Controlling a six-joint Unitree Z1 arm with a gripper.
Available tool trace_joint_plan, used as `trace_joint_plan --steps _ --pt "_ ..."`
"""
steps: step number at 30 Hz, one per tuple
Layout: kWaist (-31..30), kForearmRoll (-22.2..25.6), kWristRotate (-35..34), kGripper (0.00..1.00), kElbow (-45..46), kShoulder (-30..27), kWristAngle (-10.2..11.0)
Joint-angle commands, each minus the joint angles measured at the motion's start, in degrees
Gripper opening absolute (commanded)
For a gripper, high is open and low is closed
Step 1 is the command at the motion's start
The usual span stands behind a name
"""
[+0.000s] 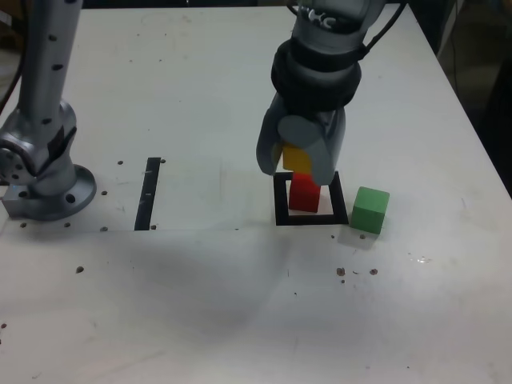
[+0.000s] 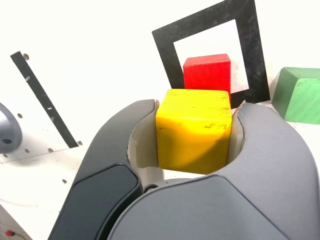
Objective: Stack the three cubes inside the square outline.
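Yellow, rigid-looking small cube (image 2: pixel 194 129), probably light and smooth-faced, sits clamped on opposite flat sides between the grey gripper's (image 2: pixel 195 131) jaws, above the red cube (image 1: pixel 304 193) inside the black square outline (image 1: pixel 342 210); green cube (image 1: pixel 370 210) waits beside.

The arm's gripper (image 1: pixel 300 160) wears smooth grey shells with rounded, curving outer faces; the wrist view shows a darker charcoal panel on one finger (image 2: pixel 107 185) and pale cream lining inside the jaws. Directly above the gripper sits a black ribbed collar (image 1: pixel 316 76), then a silver-grey housing (image 1: pixel 336 20) with pale lettering and black cables.
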Motion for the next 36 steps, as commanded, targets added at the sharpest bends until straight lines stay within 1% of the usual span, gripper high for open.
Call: trace_joint_plan --steps 1,9,15,20,29,36 --pt "-0.12 -0.56 -0.36 0.12 -0.04 0.58 -0.01" --pt "0.20 -2.65 -0.80 0.12 0.66 2.06 -0.26" --pt "2.32 -4.91 -0.57 0.12 3.99 1.74 0.70" --pt "3.10 -7.02 -0.22 0.12 5.34 1.41 0.50" --pt "3.01 -7.33 -0.15 0.12 5.13 0.24 0.24" --pt "2.46 -7.37 -0.25 0.12 4.97 -0.13 -0.45"
